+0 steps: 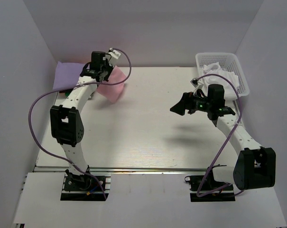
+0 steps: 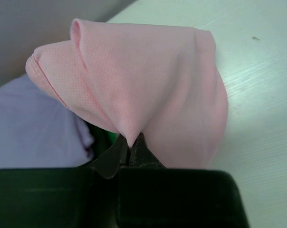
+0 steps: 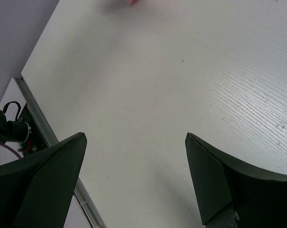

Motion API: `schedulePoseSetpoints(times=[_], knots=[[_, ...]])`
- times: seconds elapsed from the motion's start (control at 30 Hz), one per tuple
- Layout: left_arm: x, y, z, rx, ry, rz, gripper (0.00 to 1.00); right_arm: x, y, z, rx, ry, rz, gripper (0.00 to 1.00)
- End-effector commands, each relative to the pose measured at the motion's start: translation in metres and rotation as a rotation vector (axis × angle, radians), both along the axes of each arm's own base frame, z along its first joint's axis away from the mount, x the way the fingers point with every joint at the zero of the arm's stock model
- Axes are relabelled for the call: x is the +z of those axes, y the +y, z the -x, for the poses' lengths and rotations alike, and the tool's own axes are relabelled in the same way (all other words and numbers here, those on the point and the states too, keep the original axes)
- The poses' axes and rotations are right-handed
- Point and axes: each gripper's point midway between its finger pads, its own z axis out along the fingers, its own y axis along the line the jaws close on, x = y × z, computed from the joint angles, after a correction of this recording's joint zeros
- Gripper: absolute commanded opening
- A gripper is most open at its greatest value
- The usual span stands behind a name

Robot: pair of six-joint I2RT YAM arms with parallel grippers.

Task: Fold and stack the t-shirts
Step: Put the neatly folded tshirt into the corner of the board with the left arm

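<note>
Jaws of left gripper [image 2: 130,150] pinch pink tee [image 2: 152,80]; right gripper [image 3: 136,138] spread wide.

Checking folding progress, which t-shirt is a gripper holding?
The pink t-shirt, pinched in the left gripper; the lavender t-shirt lies ungripped beside it.

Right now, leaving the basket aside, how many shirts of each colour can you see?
Pink shirt: 1, pinched in the left pincer
Lavender shirt: 1
Green cloth: 1, only a sliver showing beside the lavender one
Total: 3 in sight; I cannot tell whether more lie hidden beneath.
</note>
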Motion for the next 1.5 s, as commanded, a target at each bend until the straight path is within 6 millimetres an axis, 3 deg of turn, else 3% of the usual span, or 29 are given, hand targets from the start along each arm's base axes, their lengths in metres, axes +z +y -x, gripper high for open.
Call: schedulePoseSetpoints(times=[0.0, 0.03, 0.2, 0.23, 0.37, 0.5, 0.77, 0.9, 1.0, 1.03, 1.1, 1.47], knots=[[0.079, 0.014, -0.005, -0.061, -0.158, -0.019, 0.0, 0.011, -0.002, -0.006, -0.01, -0.042, 0.007, 0.9], [0.083, 0.013, -0.005, -0.078, -0.168, -0.025, 0.0, 0.013, -0.003, -0.008, -0.015, -0.048, 0.008, 0.9], [0.109, 0.042, -0.016, -0.052, -0.202, -0.013, 0.0, 0.008, -0.003, -0.01, -0.021, -0.025, 0.008, 0.9], [0.124, 0.045, -0.018, -0.05, -0.227, -0.007, 0.0, 0.008, -0.003, -0.01, -0.019, -0.027, 0.007, 0.9], [0.139, 0.065, -0.025, -0.007, -0.243, -0.015, 0.0, 0.005, -0.002, -0.012, -0.023, -0.011, 0.003, 0.9], [0.146, 0.101, -0.025, 0.07, -0.252, -0.018, 0.0, 0.006, -0.002, -0.013, -0.024, -0.008, 0.002, 0.9], [0.151, 0.134, -0.029, 0.139, -0.276, 0.028, 0.0, 0.008, -0.001, -0.016, -0.027, 0.001, -0.012, 0.9], [0.136, 0.168, -0.041, 0.24, -0.28, 0.019, 0.0, 0.011, 0.0, -0.018, -0.028, -0.002, -0.024, 0.9], [0.122, 0.172, -0.053, 0.22, -0.257, 0.061, 0.0, 0.011, -0.001, -0.019, -0.04, -0.002, -0.021, 0.9], [0.108, 0.175, -0.057, 0.234, -0.227, 0.087, 0.0, 0.012, -0.001, -0.019, -0.041, -0.005, -0.02, 0.9], [0.106, 0.181, -0.063, 0.248, -0.23, 0.096, 0.0, 0.013, -0.002, -0.02, -0.05, -0.009, -0.017, 0.9], [0.078, 0.246, -0.067, 0.524, -0.227, 0.1, 0.0, 0.015, -0.002, -0.024, -0.061, -0.017, -0.015, 0.9]])
